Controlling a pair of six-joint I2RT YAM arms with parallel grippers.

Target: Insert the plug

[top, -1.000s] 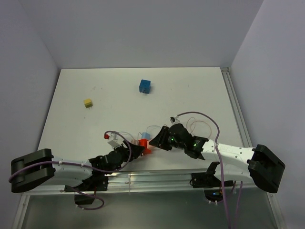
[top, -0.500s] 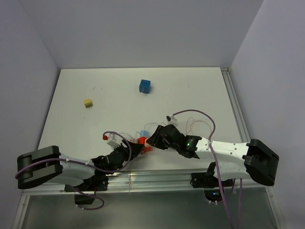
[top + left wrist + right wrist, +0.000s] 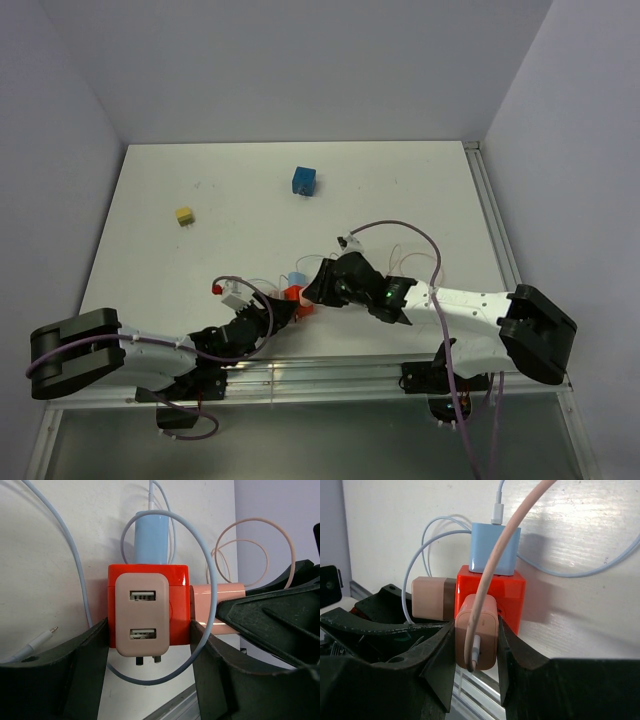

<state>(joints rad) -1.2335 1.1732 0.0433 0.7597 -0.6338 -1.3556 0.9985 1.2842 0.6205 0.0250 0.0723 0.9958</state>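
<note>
We are looking at a white worktop walled in pale grey, where the pink plug is sitting near the front edge, about midway across. Its body is lying flush against one side of the red socket cube. We are judging the insertion done or very nearly so, with only a last push, if any, and the release left. A blue charger and a beige USB charger are occupying two other faces of the cube. The right tool is clamping narrowly on the pink plug, and the left tool, about half open, is gripping the cube by its sides. Both arms are reaching low and inward, meeting nose to nose. A blue block and a yellow block are lying well apart behind.
</note>
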